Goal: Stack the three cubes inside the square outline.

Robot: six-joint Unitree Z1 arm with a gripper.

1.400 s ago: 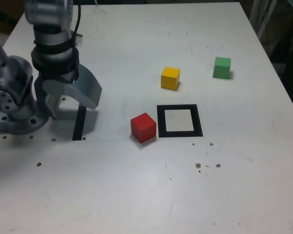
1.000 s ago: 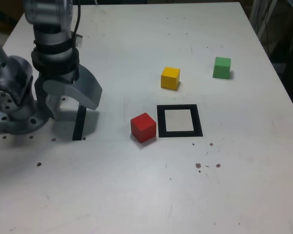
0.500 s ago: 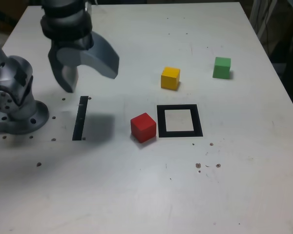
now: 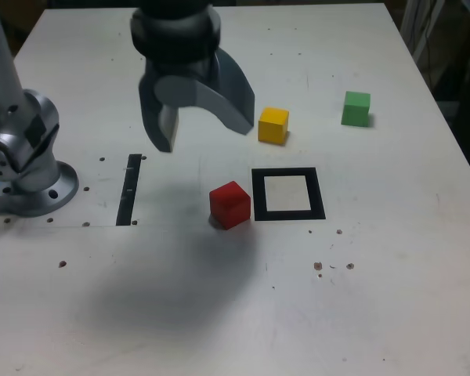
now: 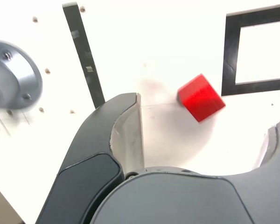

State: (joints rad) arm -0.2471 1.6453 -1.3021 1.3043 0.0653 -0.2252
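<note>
The red cube (image 4: 230, 204) rests on the white table, touching the left side of the square outline (image 4: 258, 194) as the exterior view shows it. Behind the outline sits the yellow cube (image 4: 273, 125), and the green cube (image 4: 356, 109) is farther to the exterior view's right. My gripper (image 4: 204, 129) hangs open above the table, behind and slightly left of the red cube, with nothing between its fingers. In the wrist view the red cube (image 5: 201, 97) lies between the spread fingers of the gripper (image 5: 203, 116), beside the outline (image 5: 229, 51). The beige centre of the outline holds nothing.
A narrow black strip (image 4: 129, 189) lies on the table at the exterior view's left, near the arm's grey base (image 4: 23, 157). The same strip (image 5: 84, 51) and base (image 5: 14, 81) show in the wrist view. Small screw holes dot the table surface.
The gripper has risen from beside the base and black strip and swung to the exterior view's right, toward the cubes. It stays open. The cubes have not moved.
</note>
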